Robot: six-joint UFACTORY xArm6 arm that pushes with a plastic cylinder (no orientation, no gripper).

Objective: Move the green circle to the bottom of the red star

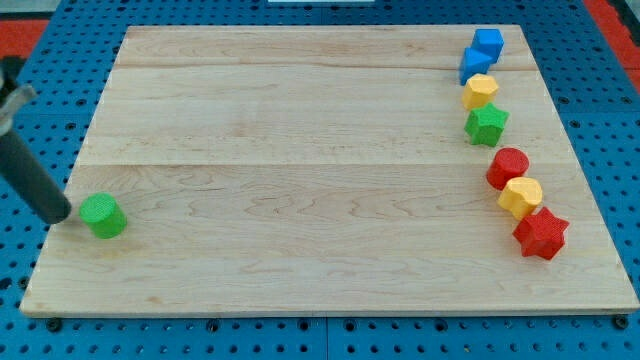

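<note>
One green circle (103,215) just beside my tip (60,216).

Green circle (103,216) far left; red star (541,234) far right.

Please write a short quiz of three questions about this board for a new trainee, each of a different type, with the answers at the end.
1. True or false: my tip is at the view's left of the green circle, close beside it.
2. Multiple choice: which block lies nearest the red star? A) the blue cube at the top B) the lower yellow block C) the green star
3. Fill in: the green circle lies near the wooden board's ____ edge in the view.

Key: 1 true; 2 B; 3 left.
</note>
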